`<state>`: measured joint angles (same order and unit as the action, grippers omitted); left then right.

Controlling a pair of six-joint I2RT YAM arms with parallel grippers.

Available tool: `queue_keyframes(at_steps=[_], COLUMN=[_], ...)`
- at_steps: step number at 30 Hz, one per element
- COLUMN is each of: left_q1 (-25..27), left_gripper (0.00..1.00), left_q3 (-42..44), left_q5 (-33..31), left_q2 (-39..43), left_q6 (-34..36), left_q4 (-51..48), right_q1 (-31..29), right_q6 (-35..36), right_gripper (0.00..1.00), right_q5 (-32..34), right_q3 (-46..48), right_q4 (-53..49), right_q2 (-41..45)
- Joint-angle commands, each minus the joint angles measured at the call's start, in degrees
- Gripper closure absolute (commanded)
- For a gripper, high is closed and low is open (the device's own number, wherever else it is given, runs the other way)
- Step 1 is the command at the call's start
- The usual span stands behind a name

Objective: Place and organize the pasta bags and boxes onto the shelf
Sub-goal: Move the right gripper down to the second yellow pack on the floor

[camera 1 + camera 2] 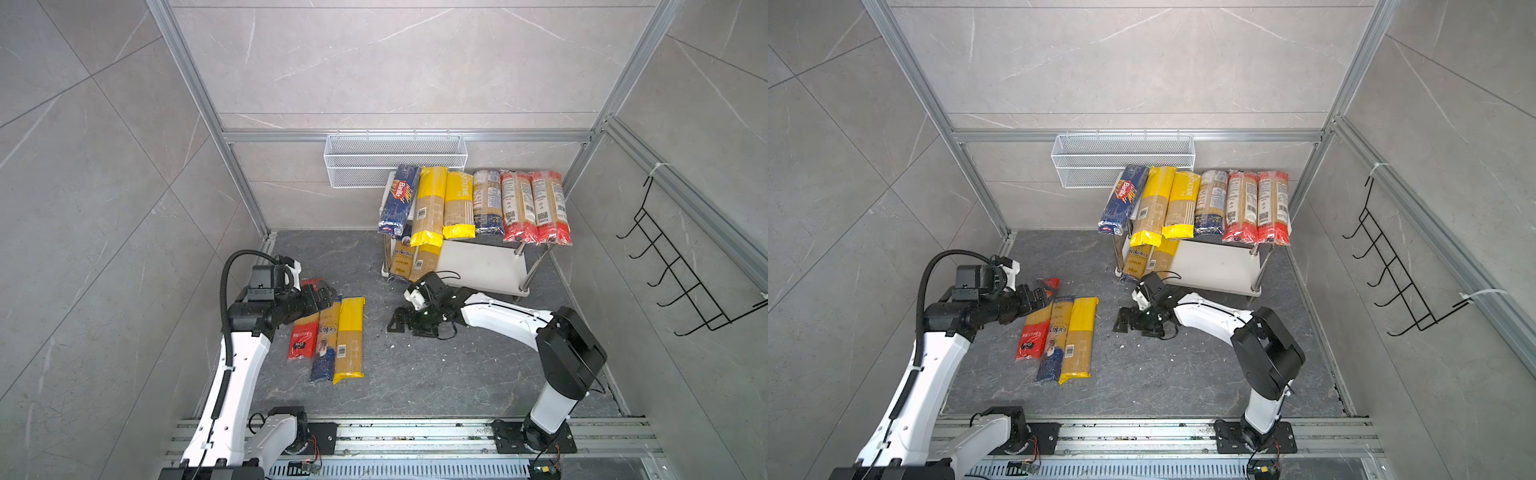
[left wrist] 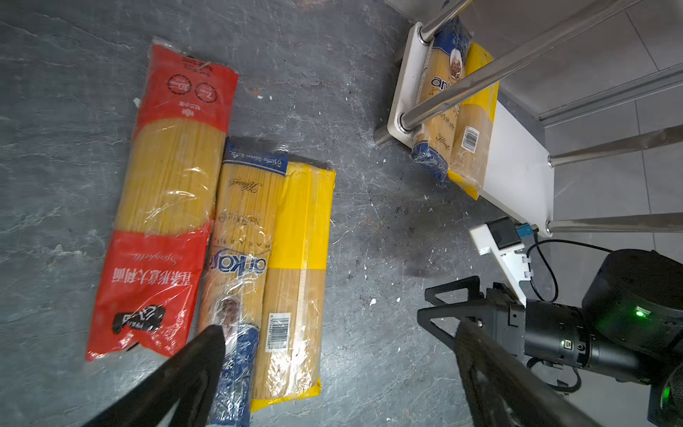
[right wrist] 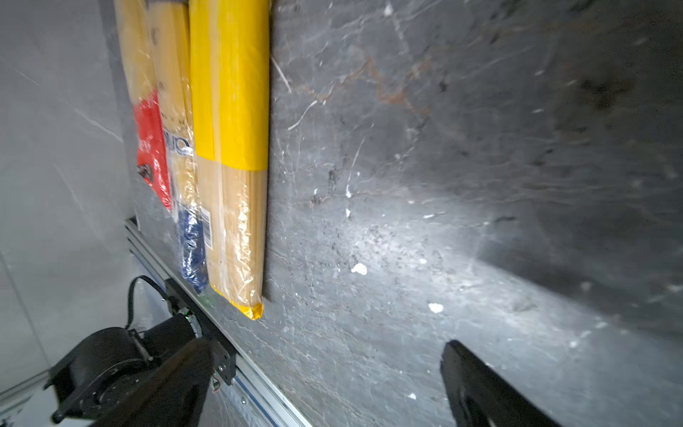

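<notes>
The tabletop (image 1: pixel 415 374) is a dark grey, stone-patterned slab. The left arm (image 1: pixel 237 374) rises from the front rail, bends at the elbow and reaches level toward the centre. The right arm (image 1: pixel 498 316) rises from its base, folds at the elbow and slopes down to the left, with its wrist low over the tabletop.

The shelf (image 1: pixel 482 266) stands at the rear right. Its upper board carries six packs side by side. From left to right in both top views these are:
- the Barilla box (image 1: pixel 399 199), lying askew;
- two yellow-ended bags (image 1: pixel 432 208);
- the upper navy-ended bag (image 1: pixel 487 203);
- two red-ended bags (image 1: pixel 517 208).

At the left end of the lower board, the lower navy-ended bag (image 1: pixel 401 257) and the lower yellow-ended bag (image 1: pixel 426 259) lie touching.

Three packs lie touching on the tabletop at front left: the red bag (image 1: pixel 303 336), the loose navy-ended bag (image 1: pixel 326 345) and the loose yellow-ended bag (image 1: pixel 349 338).

The left pincer (image 1: pixel 320 297) hangs over the red bag in both top views. It is released, its fingers (image 2: pixel 207 355) spread wide with nothing between them. The right pincer (image 1: pixel 399 322) sits low over bare tabletop between the loose packs and the shelf. It is also released, jaws wide and empty.

Only the top views show the upper board's load. The left wrist view shows the lower-board labels and barcodes, and the right pincer side-on. The right wrist view shows the loose packs edge-on.
</notes>
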<state>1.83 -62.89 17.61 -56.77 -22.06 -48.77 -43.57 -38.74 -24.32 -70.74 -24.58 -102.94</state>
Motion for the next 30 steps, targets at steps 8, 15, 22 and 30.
queue_keyframes(at_steps=[8, 15, 22, 30], left_q1=[-0.3, 0.1, 1.5, 2.4], left_gripper=[0.00, 0.00, 0.00, 0.00], left_q3=[3.5, 2.5, 1.9, 1.7], left_q5=[-6.6, -7.9, -8.7, -9.6], left_q2=[10.8, 13.4, 14.0, 14.3], left_q6=[-6.8, -9.1, -8.3, -7.5], left_q4=[-1.3, -3.7, -4.5, -4.5], right_q1=[-9.5, -13.0, -16.1, -17.6], right_q6=[3.9, 4.7, 5.7, 4.4], right_gripper=[0.00, 0.00, 0.00, 0.00], right_q5=[11.2, 16.1, 19.1, 18.5], right_q3=[-28.2, -44.4, -61.8, -70.5], right_q4=[-17.1, -27.6, -38.5, -44.2], right_q2=[-20.0, -31.4, -42.2, -49.1])
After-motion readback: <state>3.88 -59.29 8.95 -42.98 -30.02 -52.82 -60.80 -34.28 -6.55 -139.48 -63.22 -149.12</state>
